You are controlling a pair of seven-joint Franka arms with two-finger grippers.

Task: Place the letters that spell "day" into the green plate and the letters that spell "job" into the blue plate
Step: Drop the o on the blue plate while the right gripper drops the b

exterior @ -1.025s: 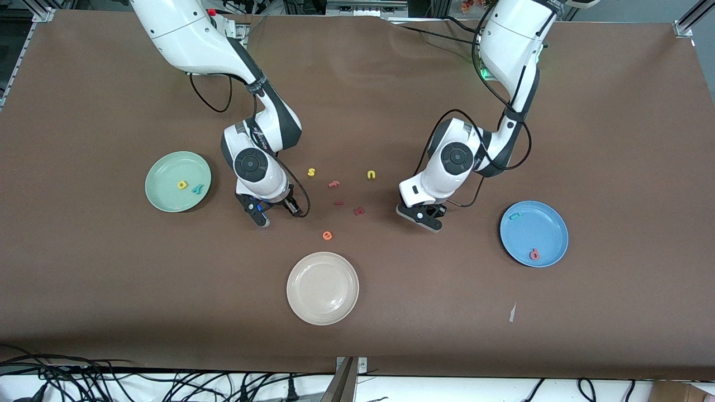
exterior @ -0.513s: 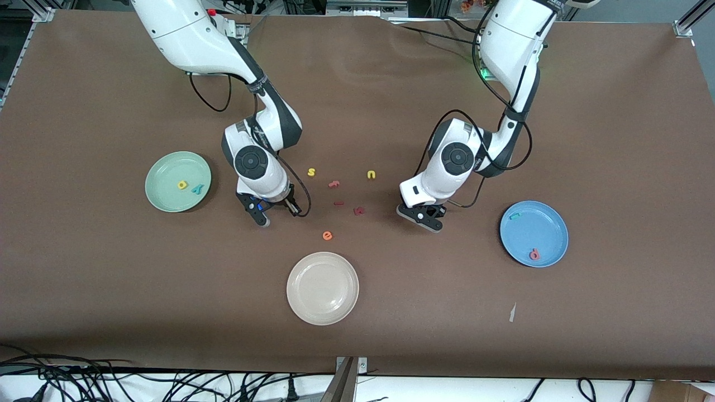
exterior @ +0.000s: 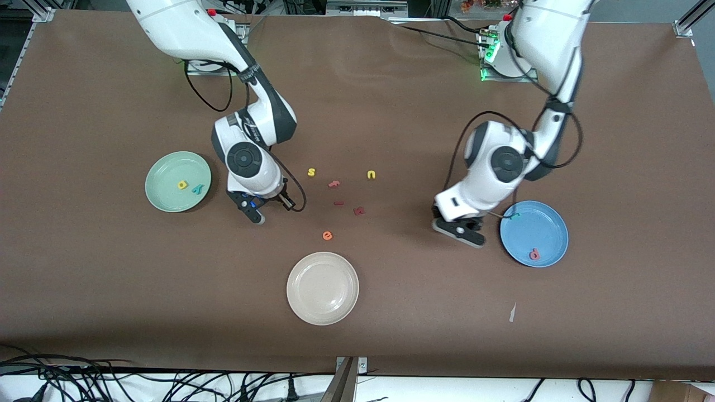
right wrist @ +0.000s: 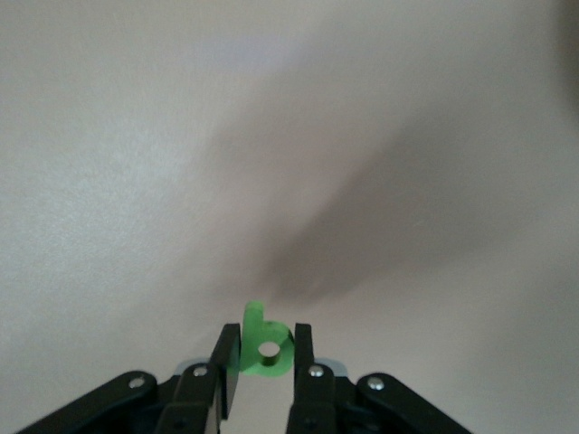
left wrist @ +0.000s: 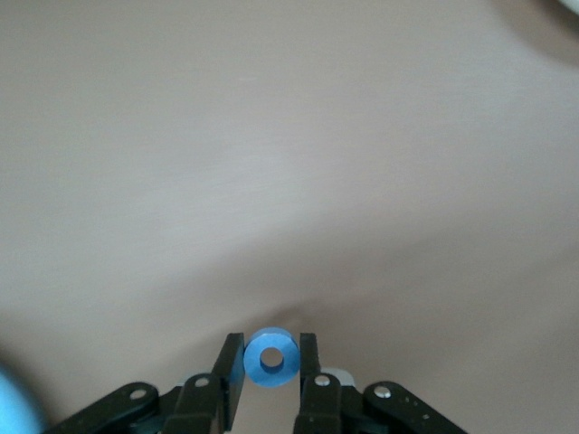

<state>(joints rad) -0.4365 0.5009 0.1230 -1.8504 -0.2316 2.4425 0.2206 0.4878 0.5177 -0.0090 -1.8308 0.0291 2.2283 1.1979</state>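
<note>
With the left gripper clamped on the blue o and the right gripper pinching the green d, each letter needed carrying over the blue plate and green plate respectively before being let go.

I see matt brown counter, glossy cream plate, matt foam o, glossy white arm shells

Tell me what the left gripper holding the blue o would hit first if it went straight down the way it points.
Probably bare table: the left gripper, shut on the blue o, points down just short of the blue plate.
</note>
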